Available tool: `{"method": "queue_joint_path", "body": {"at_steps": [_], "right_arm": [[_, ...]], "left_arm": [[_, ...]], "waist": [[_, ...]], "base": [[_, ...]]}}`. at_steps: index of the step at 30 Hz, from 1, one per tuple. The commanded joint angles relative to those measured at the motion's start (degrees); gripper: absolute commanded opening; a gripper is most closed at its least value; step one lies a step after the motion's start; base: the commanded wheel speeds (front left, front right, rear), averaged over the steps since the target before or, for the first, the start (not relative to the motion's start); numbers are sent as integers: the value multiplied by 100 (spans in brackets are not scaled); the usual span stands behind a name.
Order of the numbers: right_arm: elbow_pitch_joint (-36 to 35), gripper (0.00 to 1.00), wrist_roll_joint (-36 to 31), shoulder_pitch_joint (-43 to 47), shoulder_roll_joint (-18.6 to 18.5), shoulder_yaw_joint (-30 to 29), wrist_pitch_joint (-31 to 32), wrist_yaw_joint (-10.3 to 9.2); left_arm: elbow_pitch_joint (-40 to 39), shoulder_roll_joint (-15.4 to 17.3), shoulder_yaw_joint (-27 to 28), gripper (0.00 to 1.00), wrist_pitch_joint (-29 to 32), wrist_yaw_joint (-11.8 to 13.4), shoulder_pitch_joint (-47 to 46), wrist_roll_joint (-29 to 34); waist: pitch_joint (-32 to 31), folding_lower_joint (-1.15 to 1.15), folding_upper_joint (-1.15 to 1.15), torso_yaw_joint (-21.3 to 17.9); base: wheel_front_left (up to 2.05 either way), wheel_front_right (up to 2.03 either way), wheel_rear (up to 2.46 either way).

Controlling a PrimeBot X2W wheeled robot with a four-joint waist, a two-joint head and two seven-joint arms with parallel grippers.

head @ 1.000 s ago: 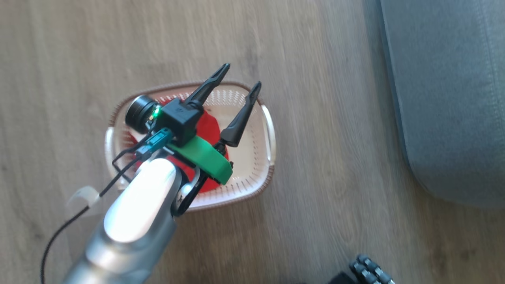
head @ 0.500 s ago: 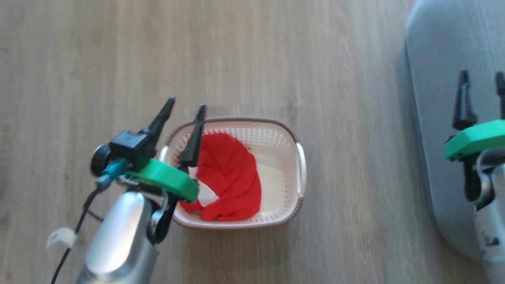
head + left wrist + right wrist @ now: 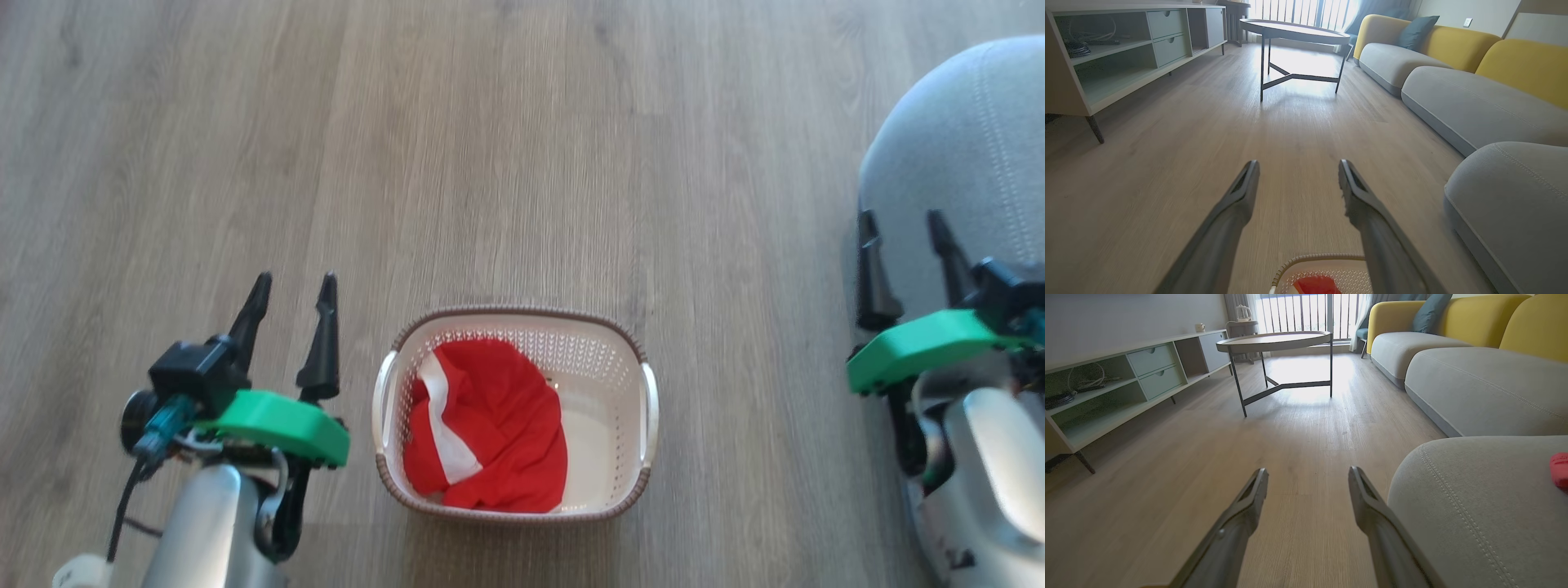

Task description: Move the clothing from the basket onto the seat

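Clothing lay bunched in basket on wood floor; left hand and right hand flanked it, both empty, jaws apart.

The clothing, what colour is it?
The clothing is red with a white stripe; head view.

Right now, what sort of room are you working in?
Most likely a home living room: a long sofa with grey seats and yellow backs, a round coffee table on the wood floor, and a low media cabinet along the wall.
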Motion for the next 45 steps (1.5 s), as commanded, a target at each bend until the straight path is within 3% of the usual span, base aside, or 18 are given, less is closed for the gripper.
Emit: {"method": "queue_joint_path", "body": {"at_steps": [1, 26, 45], "right_arm": [[-243, 100, -16, 100, 74, 118, -26, 40], [-619, 100, -153, 997, 561, 48, -26, 40], [-764, 100, -304, 1082, 623, 128, -26, 40]], "left_arm": [[-251, 20, 311, 100, -25, -36, -20, 79], [-602, -10, 765, 100, -25, -36, 703, 256], [-723, -11, 868, 100, -25, -36, 797, 244]], "waist": [[-139, 1, 0, -38], [-803, 1, 0, -508], [-804, 1, 0, -508]], "base": [[0, 0, 0], [0, 0, 0], [0, 0, 0]]}}
